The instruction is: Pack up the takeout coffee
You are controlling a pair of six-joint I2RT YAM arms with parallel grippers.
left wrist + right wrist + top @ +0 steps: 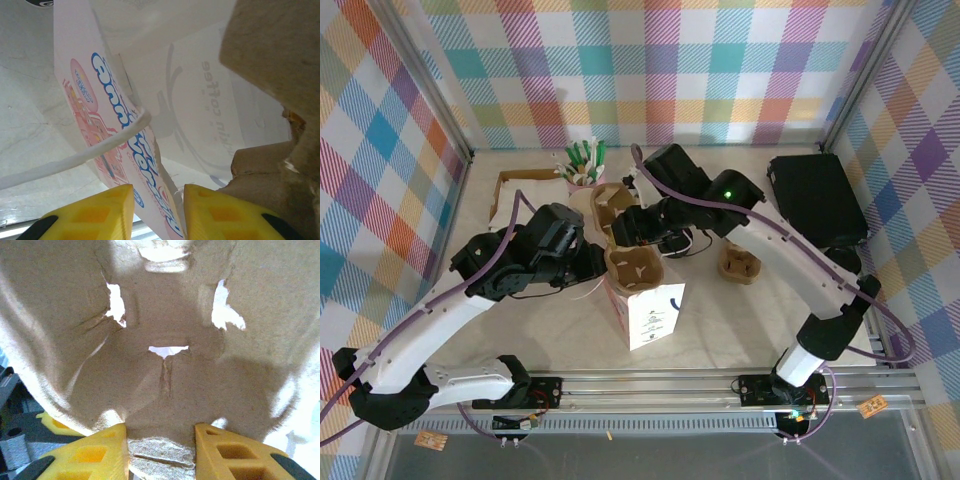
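Right pincer (pixel 160 434) grips brown pulp carrier (pixel 165 370), apparently over bag (pixel 656 314).

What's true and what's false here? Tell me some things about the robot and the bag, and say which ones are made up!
1. The white paper bag stands upright with its top open. True.
2. The right gripper is shut on a brown cup carrier. True.
3. The cup carrier is full of coffee cups. False: its pockets are empty.
4. The black box lies on the left side. False: it lies at the far right.
5. The bag's wall runs between the fingers of the left gripper. True.
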